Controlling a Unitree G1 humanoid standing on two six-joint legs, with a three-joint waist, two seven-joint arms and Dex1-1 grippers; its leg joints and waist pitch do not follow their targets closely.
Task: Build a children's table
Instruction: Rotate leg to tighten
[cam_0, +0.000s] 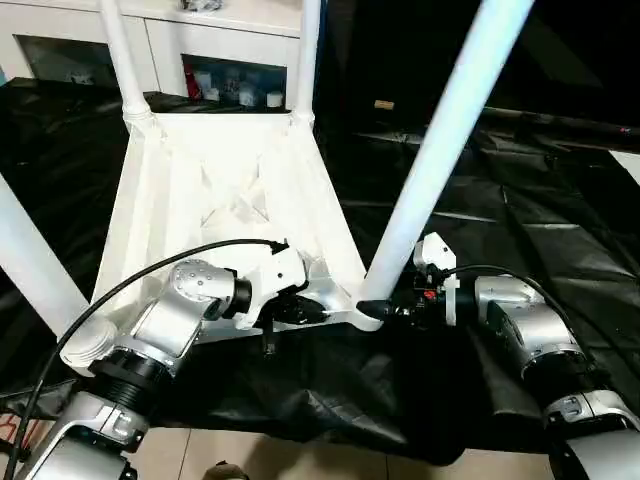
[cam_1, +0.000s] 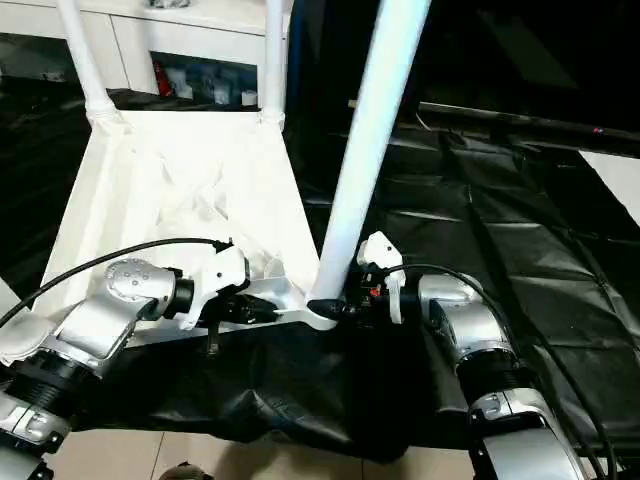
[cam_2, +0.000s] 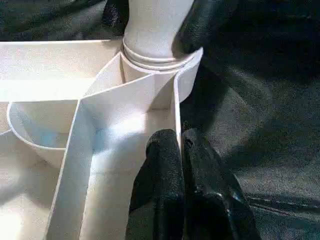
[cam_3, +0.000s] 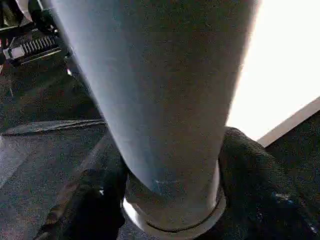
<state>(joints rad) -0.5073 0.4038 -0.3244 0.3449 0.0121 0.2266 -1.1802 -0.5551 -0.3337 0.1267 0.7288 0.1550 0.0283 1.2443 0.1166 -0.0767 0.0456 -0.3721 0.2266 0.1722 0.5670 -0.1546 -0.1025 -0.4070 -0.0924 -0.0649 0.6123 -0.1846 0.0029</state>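
The table top lies upside down on the black sheet. Its near rim is pinched by the left hand; the near-right leg is clasped at its base by the right hand. If twisted askew, the leg could jam or pop from its socket.

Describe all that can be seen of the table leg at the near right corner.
The near right leg is a long white tube of smooth plastic, wider toward its base. It stands upright, leaning slightly, seated in the round corner socket of the upturned table top. The right gripper holds its two black fingers on either side of its base.
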